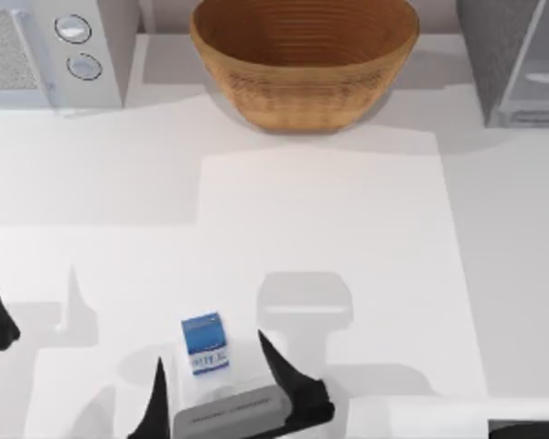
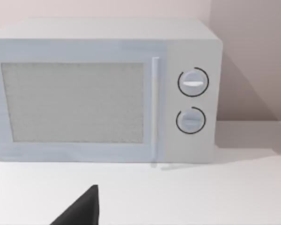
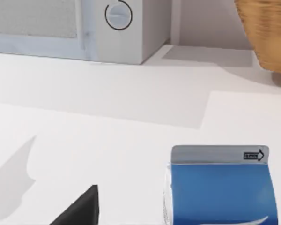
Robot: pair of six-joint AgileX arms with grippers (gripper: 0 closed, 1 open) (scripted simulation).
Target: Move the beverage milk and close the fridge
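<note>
One white table (image 1: 348, 229) bears the beverage milk (image 1: 205, 343) between the right gripper's (image 1: 215, 370) parted jaws.

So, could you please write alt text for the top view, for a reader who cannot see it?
The right gripper hangs open around a small blue milk carton at the near edge of a white table. At the far edge stand a white microwave on the left, a wicker basket in the middle and a grey fridge on the right.
</note>
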